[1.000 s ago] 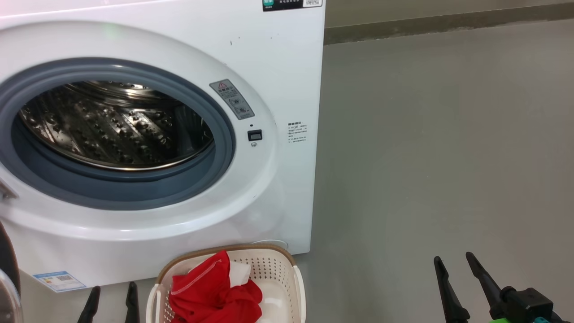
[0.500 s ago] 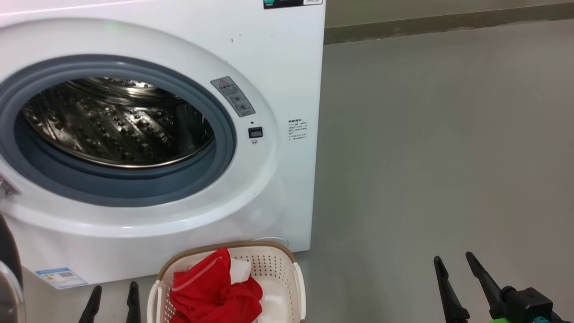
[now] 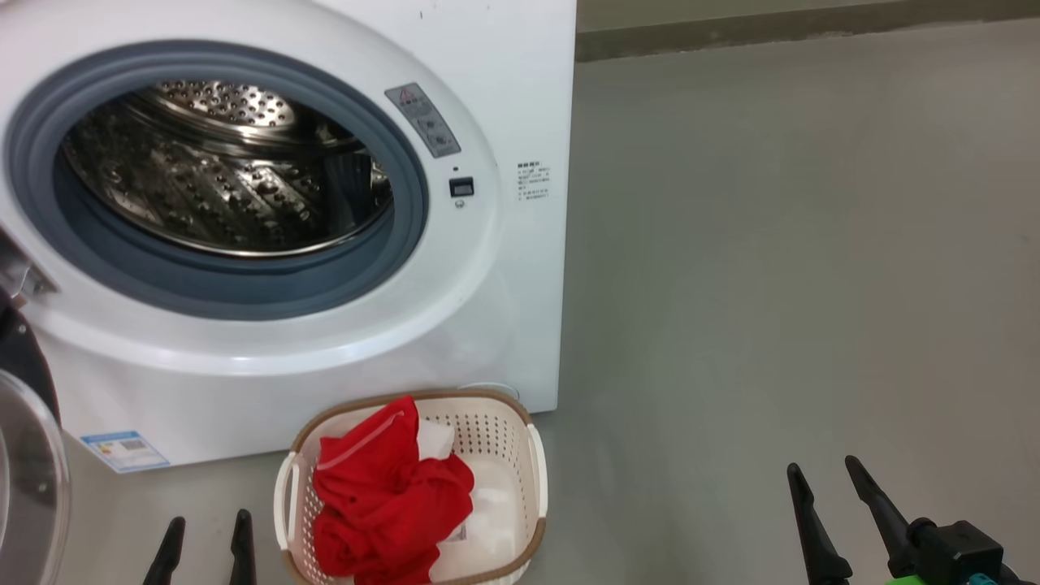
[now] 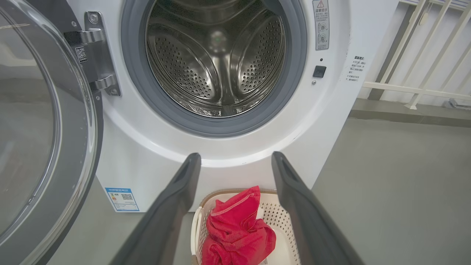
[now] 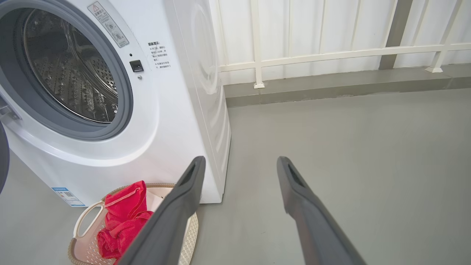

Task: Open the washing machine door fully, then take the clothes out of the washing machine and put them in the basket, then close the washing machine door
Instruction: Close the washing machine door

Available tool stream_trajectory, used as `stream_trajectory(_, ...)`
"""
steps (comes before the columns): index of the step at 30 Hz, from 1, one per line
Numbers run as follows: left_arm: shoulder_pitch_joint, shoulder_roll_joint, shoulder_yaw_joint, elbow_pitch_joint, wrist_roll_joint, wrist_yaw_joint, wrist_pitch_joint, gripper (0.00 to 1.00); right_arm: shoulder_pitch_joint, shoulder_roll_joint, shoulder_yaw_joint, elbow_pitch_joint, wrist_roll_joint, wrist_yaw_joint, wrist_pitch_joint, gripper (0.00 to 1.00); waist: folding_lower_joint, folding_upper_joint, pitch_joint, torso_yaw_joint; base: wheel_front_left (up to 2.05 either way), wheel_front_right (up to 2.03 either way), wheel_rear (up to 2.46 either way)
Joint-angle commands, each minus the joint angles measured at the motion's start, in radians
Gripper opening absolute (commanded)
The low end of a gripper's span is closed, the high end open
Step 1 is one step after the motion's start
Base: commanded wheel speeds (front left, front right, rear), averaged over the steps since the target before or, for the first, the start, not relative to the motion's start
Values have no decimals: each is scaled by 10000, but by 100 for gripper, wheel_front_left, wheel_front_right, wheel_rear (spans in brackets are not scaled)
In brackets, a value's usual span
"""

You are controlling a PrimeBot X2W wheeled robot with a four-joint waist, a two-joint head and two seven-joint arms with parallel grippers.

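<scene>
The white washing machine (image 3: 504,81) (image 4: 331,110) (image 5: 173,110) stands with its steel drum (image 3: 227,171) (image 4: 217,62) bare inside. The washing machine door (image 3: 24,479) (image 4: 44,147) hangs wide open on the left, hinged beside the grey ring. On the floor in front sits the cream basket (image 3: 504,431) (image 4: 279,224) (image 5: 84,221) holding the red clothes (image 3: 390,496) (image 4: 235,232) (image 5: 121,217). My left gripper (image 3: 205,524) (image 4: 235,158) is open just left of the basket, holding nothing. Well to the right over bare floor, my right gripper (image 3: 821,471) (image 5: 239,162) is open too.
Grey floor (image 3: 772,284) stretches right of the machine. A white railing (image 5: 331,55) (image 4: 415,84) on a low grey kerb runs along the back. A blue sticker (image 3: 126,451) marks the machine's lower left front.
I have moved back from the machine, so machine and basket sit higher in view and more of the basket and door shows. Both grippers stay open.
</scene>
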Motion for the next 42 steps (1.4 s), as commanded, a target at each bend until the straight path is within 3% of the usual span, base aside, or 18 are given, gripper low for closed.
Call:
stream_trajectory(1,-211,46,300,-303,-19,-56,-49,100,-233,-124,172,-250,-85,4,-63,100,0,0,10,2,-106,106,0)
stream_trajectory(25,-202,45,146,-260,-130,-56,-49,100,-189,-98,197,-234,-117,4,-63,100,0,0,6,163,-19,19,0)
stream_trajectory(36,-246,45,-83,191,-690,-46,-49,100,-121,-148,309,-170,-106,4,-63,100,0,0,-87,1158,0,0,0)
stream_trajectory(42,-166,45,-205,254,-1008,268,-49,100,-108,-226,433,-99,-83,4,-63,100,0,0,-158,2116,0,0,0)
